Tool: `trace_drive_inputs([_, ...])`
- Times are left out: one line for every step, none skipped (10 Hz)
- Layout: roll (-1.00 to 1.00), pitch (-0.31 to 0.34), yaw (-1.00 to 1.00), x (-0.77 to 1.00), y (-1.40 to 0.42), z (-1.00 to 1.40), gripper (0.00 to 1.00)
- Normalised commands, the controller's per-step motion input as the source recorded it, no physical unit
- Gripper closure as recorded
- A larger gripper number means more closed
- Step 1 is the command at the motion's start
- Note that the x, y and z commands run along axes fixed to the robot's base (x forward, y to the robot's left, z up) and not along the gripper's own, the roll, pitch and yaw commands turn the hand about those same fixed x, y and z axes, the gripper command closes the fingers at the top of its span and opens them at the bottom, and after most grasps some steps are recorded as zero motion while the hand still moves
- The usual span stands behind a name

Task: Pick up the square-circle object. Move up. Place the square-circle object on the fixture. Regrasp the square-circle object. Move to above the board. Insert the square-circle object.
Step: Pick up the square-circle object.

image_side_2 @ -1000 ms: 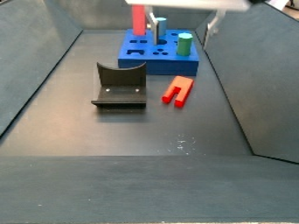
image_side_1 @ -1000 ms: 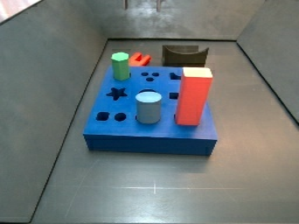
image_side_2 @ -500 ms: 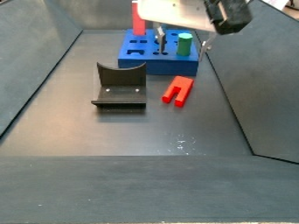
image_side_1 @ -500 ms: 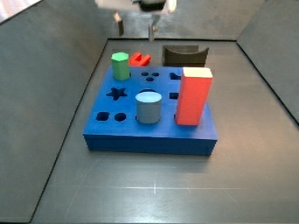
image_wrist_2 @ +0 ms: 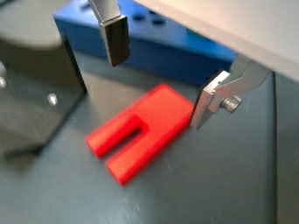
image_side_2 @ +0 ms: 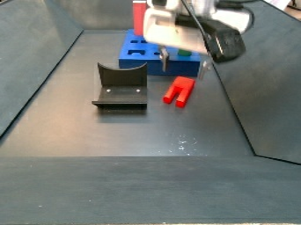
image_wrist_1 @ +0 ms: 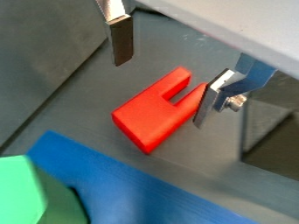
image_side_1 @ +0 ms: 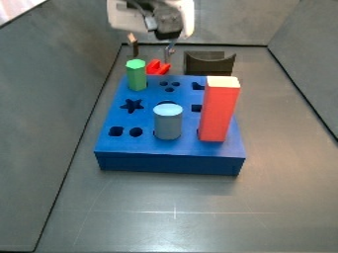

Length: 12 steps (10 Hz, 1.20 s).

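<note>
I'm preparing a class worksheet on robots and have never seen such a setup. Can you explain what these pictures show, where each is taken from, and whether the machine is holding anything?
It is a single robot arm ending in a two-finger gripper. Two pictures come from cameras fixed beside the table, two from cameras on the arm's wrist, looking down past the fingers.

On the dark floor sits a blue board with shaped holes, carrying a green peg, a grey cylinder and a tall orange-red pillar. Beside it lie the small red square-circle object and a dark fixture.

Nothing is held: the gripper hangs open above the red object, one finger on either side.
</note>
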Motion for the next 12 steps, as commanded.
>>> trace_drive_inputs([-0.23,-0.057,0.0,0.0,0.09,-0.19,0.0])
trace_drive_inputs([-0.1,-0.069,0.0,-0.05,0.0,-0.45,0.0])
trace_drive_inputs([0.0,-0.104,0.01,-0.23,0.0,-0.89,0.0])
trace_drive_inputs([-0.1,-0.073,0.0,-0.07,0.0,-0.55,0.0])
trace_drive_inputs([-0.17,-0.004,0.0,0.0,0.01,-0.13,0.0])
trace_drive_inputs([-0.15,0.0,0.0,0.0,0.01,-0.08,0.0])
trace_drive_inputs([-0.14,0.0,0.0,0.0,0.01,0.0,0.0])
trace_drive_inputs([-0.12,0.0,0.0,0.0,0.0,0.0,0.0])
trace_drive_inputs([0.0,0.0,0.0,0.0,0.0,0.0,1.0])
trace_drive_inputs([0.0,0.0,0.0,0.0,0.0,0.0,1.0])
trace_drive_inputs([0.0,0.0,0.0,0.0,0.0,0.0,1.0])
trace_drive_inputs([0.0,0.0,0.0,0.0,0.0,0.0,1.0])
